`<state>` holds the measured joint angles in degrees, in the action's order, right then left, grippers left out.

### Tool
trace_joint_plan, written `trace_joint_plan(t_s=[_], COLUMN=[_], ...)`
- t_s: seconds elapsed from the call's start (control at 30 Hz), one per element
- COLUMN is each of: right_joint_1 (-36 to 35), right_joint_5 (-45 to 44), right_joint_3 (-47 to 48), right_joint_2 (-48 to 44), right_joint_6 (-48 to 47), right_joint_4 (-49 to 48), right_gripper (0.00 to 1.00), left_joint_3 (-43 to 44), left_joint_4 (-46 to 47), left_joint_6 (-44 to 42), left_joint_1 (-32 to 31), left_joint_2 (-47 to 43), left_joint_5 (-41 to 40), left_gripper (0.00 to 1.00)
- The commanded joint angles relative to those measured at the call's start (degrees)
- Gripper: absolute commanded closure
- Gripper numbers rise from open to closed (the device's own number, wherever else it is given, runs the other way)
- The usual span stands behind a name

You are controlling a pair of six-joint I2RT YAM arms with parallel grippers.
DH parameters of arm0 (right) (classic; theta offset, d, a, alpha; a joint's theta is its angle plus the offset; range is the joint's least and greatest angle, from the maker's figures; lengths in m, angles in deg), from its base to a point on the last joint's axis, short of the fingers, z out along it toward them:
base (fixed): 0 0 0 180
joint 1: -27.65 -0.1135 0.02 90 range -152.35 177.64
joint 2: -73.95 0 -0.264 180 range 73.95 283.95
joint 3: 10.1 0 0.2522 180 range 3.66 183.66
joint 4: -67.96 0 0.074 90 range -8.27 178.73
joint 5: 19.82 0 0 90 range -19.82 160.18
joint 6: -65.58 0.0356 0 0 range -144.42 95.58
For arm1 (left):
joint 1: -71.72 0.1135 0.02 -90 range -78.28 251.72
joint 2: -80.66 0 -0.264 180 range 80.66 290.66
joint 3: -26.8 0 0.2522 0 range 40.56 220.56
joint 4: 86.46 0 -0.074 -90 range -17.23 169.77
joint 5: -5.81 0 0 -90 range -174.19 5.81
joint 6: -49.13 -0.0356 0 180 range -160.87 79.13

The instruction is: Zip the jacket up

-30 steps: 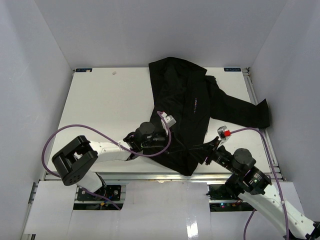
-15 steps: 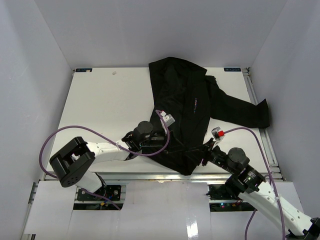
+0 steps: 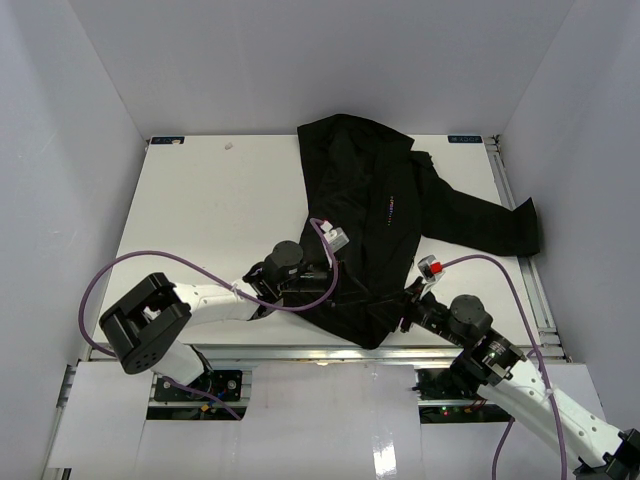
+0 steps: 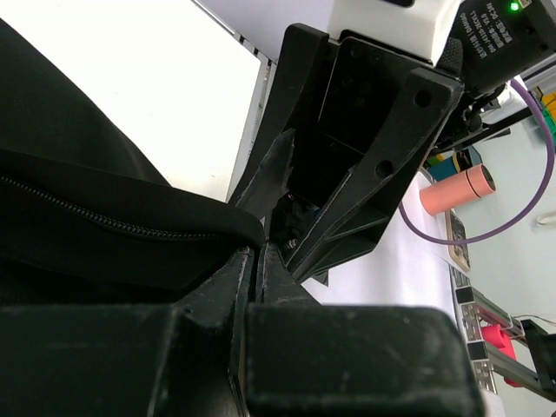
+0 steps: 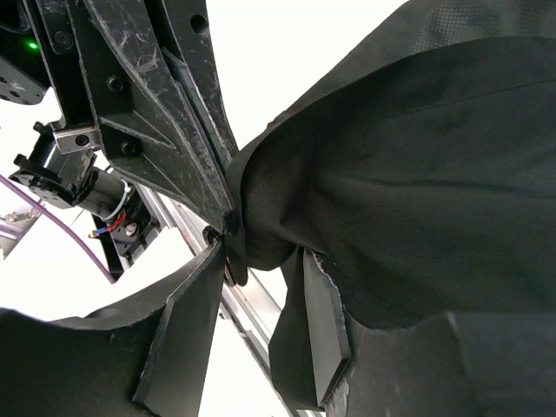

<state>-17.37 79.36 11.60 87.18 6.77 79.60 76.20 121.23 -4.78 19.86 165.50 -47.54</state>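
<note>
The black jacket [image 3: 375, 210] lies spread on the right half of the white table [image 3: 210, 210], its lower hem reaching the near edge. My left gripper [image 3: 347, 290] is shut, pinching the hem's corner; in the left wrist view its tips [image 4: 256, 250] meet just under the zipper teeth [image 4: 104, 221]. My right gripper [image 3: 402, 303] is open right beside it. In the right wrist view [image 5: 261, 252] a bulge of jacket fabric [image 5: 391, 156] sits between its two spread fingers [image 5: 317, 330], touching the left gripper's fingers [image 5: 174, 113].
A jacket sleeve [image 3: 490, 220] stretches toward the table's right edge. White walls enclose the table on three sides. A purple cable [image 3: 120, 275] loops over the left arm. The metal rail [image 3: 300, 352] of the near edge lies just below both grippers.
</note>
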Motion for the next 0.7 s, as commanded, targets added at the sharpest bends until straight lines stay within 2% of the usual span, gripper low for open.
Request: trace_joint_plan(t_s=[0.0, 0.27, 0.5, 0.57, 0.63, 0.67], right_joint_1=[-0.15, 0.00, 0.01, -0.07, -0.07, -0.07], right_joint_5=[0.94, 3.57, 4.53, 4.36, 4.20, 4.18], right_joint_3=[-0.60, -1.96, -2.48, -2.75, -2.91, -2.99], right_joint_2=[-0.42, -0.43, -0.30, -0.92, -1.25, -1.34], right_joint_6=[-1.12, -1.38, -1.14, -1.05, -1.05, -1.05], right_joint_4=[-4.99, -9.37, -10.27, -10.27, -10.11, -10.09], right_gripper=[0.52, 0.58, 0.77, 0.88, 0.92, 0.92], left_joint_3=[-0.37, -0.40, -0.57, -0.66, -0.66, -0.60], left_joint_4=[3.46, 5.03, 4.35, 4.34, 3.94, 3.66], left_joint_6=[0.55, 1.09, 0.57, 0.56, 0.48, 0.48], left_joint_1=[0.01, 0.08, 0.17, 0.26, 0.42, 0.50], left_joint_2=[-1.11, -0.29, -0.64, -0.64, -0.64, -0.71], left_joint_5=[2.78, 4.30, 3.79, 3.69, 3.29, 3.19], left_gripper=[1.00, 1.00, 1.00, 1.00, 1.00, 0.94])
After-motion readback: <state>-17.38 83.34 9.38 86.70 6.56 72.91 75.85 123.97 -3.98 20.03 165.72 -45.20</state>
